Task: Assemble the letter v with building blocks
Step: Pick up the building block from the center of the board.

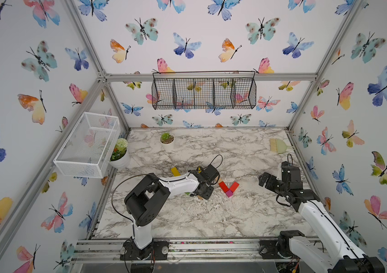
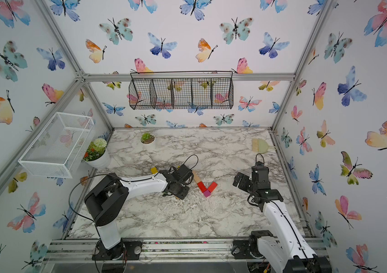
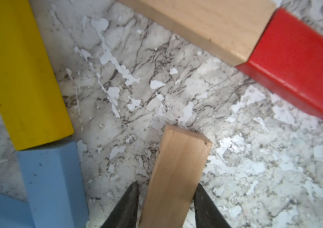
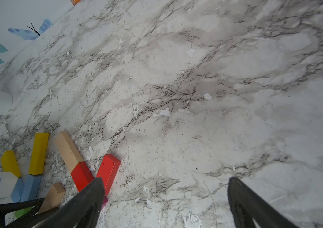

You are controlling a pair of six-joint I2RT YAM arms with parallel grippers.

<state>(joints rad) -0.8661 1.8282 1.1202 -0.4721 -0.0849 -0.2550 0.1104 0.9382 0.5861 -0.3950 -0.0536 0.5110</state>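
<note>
A partial V lies mid-table in both top views: a magenta cube [image 1: 229,193] at the tip, a red bar [image 1: 223,186] running up-left with a tan bar [image 2: 196,177] continuing it, and a second red bar [image 1: 234,186] running up-right. My left gripper [image 3: 167,183] points down just left of the V, its jaws closing around a second tan bar [image 3: 178,167]. A yellow bar [image 3: 18,75] and light-blue bars [image 3: 52,183] lie beside it. A green cube [image 4: 21,212] peeks from under the left arm. My right gripper [image 4: 164,178] hovers open and empty right of the V.
A small succulent pot [image 1: 167,139] and a flower pot [image 1: 120,153] stand at the back left. A hand brush [image 1: 278,145] lies at the back right. A white wire basket [image 1: 86,144] hangs on the left wall, a black one [image 1: 203,92] on the back wall.
</note>
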